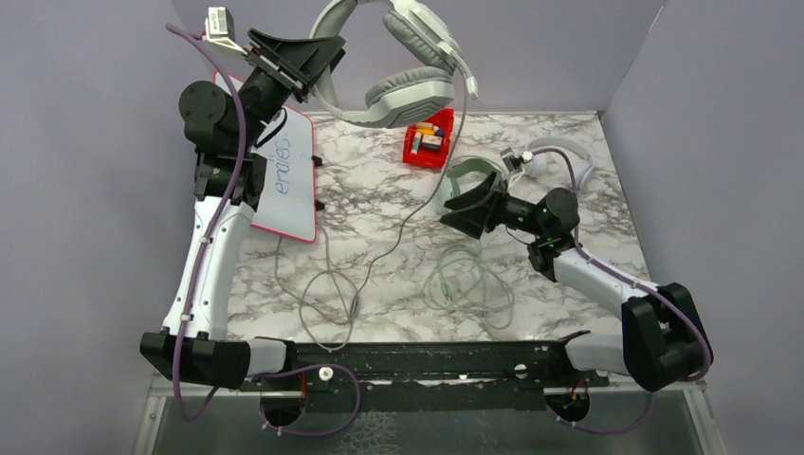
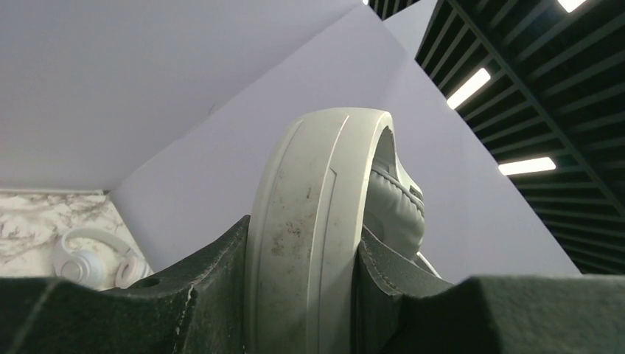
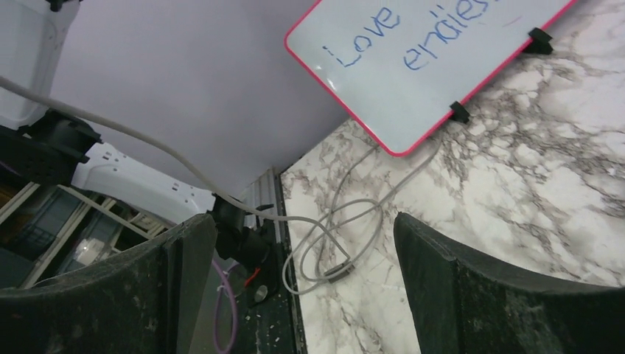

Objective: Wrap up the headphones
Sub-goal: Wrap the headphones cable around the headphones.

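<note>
The left gripper [image 1: 322,59] is clamping the grey headset's [image 1: 410,90] headband aloft. The right gripper [image 1: 457,209] is hanging released, grasping nothing.

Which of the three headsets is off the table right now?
The grey-white headset: the left gripper holds it up by its headband. The mint-green headset and the small white headset lie on the table.

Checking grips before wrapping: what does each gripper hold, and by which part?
The left gripper clamps the grey-white headset by its headband; the right gripper is open, holding nothing.
</note>
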You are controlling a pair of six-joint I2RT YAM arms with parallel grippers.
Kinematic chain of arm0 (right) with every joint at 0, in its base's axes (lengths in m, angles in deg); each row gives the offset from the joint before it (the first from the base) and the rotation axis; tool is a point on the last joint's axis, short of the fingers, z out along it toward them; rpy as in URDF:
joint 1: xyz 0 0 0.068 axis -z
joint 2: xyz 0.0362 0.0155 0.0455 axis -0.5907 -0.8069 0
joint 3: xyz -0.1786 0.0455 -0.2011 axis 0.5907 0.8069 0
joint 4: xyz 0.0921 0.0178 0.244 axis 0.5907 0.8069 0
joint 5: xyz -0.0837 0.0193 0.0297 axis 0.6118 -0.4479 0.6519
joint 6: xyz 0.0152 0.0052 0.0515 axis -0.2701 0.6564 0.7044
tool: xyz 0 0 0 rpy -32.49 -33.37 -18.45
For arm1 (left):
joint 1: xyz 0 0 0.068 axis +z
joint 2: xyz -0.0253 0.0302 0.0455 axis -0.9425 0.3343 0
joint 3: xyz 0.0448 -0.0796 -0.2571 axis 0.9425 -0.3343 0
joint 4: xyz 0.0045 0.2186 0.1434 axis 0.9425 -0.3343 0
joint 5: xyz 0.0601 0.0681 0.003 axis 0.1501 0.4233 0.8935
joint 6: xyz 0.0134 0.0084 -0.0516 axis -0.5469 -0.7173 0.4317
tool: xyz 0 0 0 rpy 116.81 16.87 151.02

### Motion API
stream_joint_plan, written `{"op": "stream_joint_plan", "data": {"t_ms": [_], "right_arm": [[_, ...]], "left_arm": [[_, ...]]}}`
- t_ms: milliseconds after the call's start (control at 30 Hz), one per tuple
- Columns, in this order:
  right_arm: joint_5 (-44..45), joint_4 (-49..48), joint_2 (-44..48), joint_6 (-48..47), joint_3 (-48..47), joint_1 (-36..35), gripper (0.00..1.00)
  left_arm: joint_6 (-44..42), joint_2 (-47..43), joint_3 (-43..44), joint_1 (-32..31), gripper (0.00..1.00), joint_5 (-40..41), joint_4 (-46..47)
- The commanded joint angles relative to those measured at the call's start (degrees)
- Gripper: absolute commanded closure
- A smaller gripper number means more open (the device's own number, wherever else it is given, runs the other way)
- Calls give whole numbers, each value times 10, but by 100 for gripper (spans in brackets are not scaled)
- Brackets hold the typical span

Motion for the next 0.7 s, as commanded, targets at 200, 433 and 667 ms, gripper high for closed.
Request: {"op": "stream_joint_plan", "data": {"t_ms": [200,433,667], "right_arm": [[92,-161,-27,-47,13,-124,5],[167,-273,-82,-24,36,-189,16],[231,-307,-144,-31,19,-203,24]], "left_arm": [[61,-6,63,4,100,95,-3],[74,-5,63,5,100,118,-10],[121,16,86,6,100,119,-4]]}}
